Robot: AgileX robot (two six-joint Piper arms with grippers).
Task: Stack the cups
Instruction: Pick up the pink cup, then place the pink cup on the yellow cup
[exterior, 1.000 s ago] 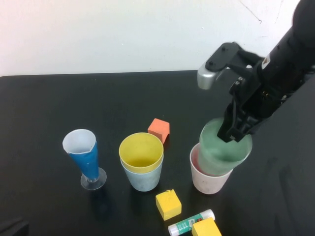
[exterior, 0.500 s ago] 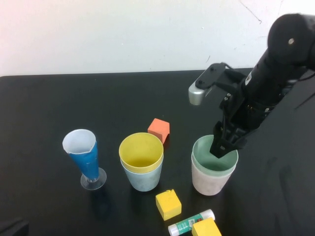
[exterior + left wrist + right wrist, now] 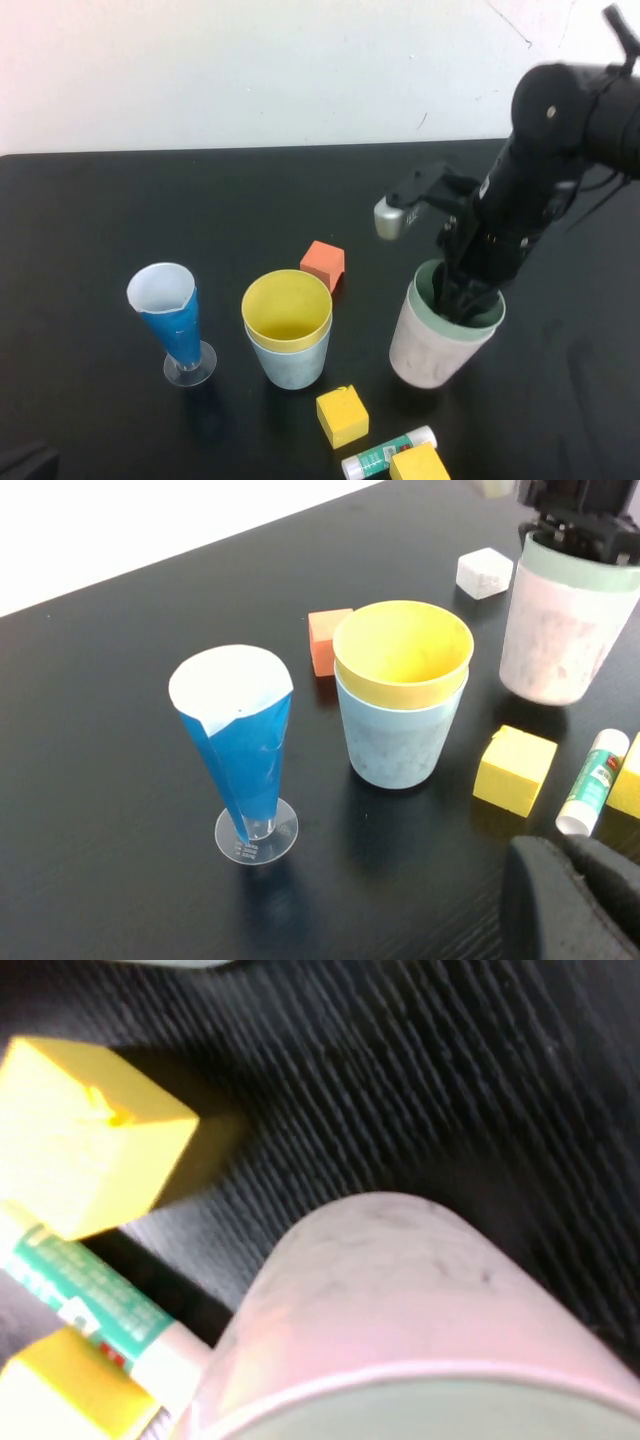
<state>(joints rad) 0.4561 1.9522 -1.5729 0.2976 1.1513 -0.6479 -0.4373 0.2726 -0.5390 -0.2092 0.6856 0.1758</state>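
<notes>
Nearest on the desk [image 3: 100, 220], a glue stick [image 3: 389, 452] and yellow blocks [image 3: 342, 416] lie (clutter only). Behind them the yellow cup [image 3: 287, 311] sits nested in the blue cup [image 3: 290, 362]; to the right, the green cup [image 3: 480, 312] sits in the pink cup [image 3: 430, 345], tilted. The right claw [image 3: 462, 290] reaches into the green cup, whether gripping I cannot tell. The left claw [image 3: 575, 900] is held up at the near edge, shut and empty. These cups look light, stiff and smooth; pinching the rim wall should suit.
</notes>
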